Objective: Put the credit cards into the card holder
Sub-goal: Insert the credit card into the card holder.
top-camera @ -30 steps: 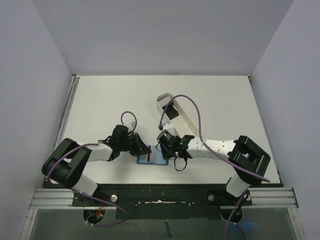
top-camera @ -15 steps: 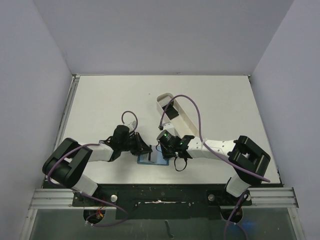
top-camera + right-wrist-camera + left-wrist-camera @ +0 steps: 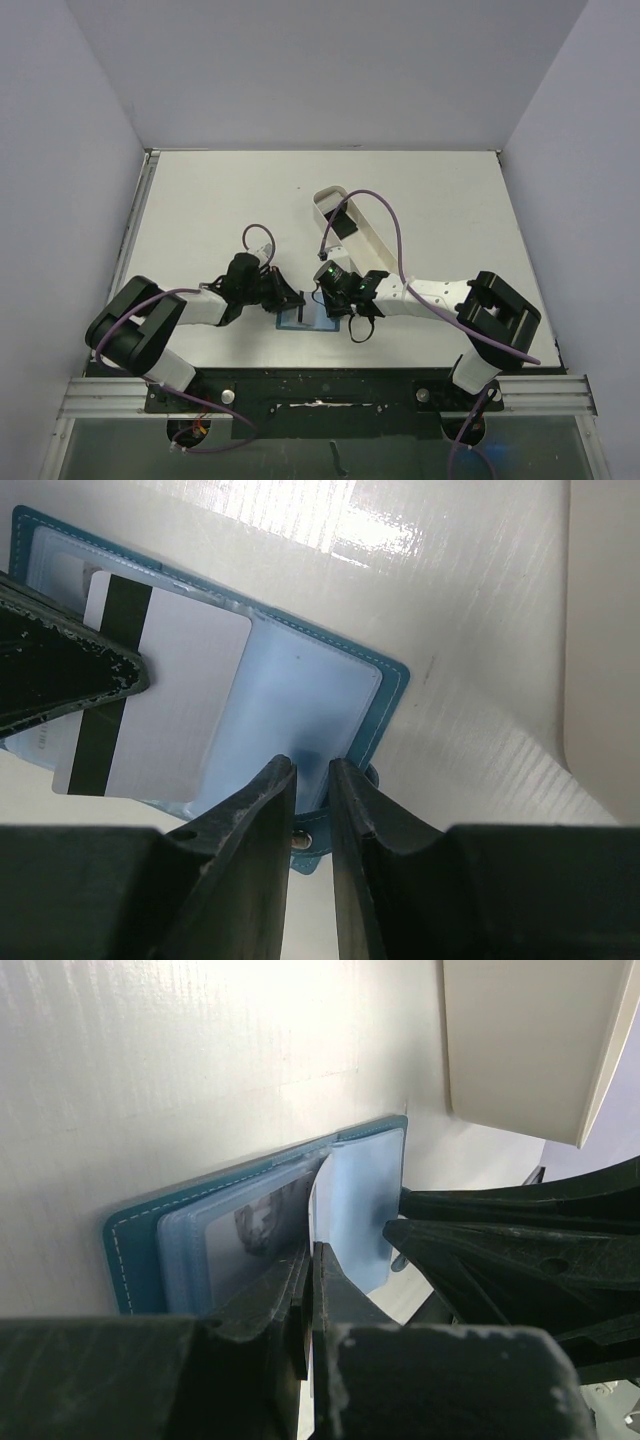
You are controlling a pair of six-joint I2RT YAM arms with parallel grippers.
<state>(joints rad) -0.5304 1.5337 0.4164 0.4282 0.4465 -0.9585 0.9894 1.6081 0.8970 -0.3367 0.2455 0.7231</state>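
Teal-edged, pale-blue card holder [image 3: 300, 705]

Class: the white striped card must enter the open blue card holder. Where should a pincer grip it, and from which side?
I'd pinch the thin white card flat-on at its striped edge, from the left arm's side, like the left pincer, leaving the plain edge free for the card holder.

Left end effector [image 3: 308, 1260] with its credit card [image 3: 165, 695], and right end effector [image 3: 310, 775], crowd the card holder [image 3: 300, 705]; white tray [image 3: 372, 245] behind; far-left surface [image 3: 200, 210] open.
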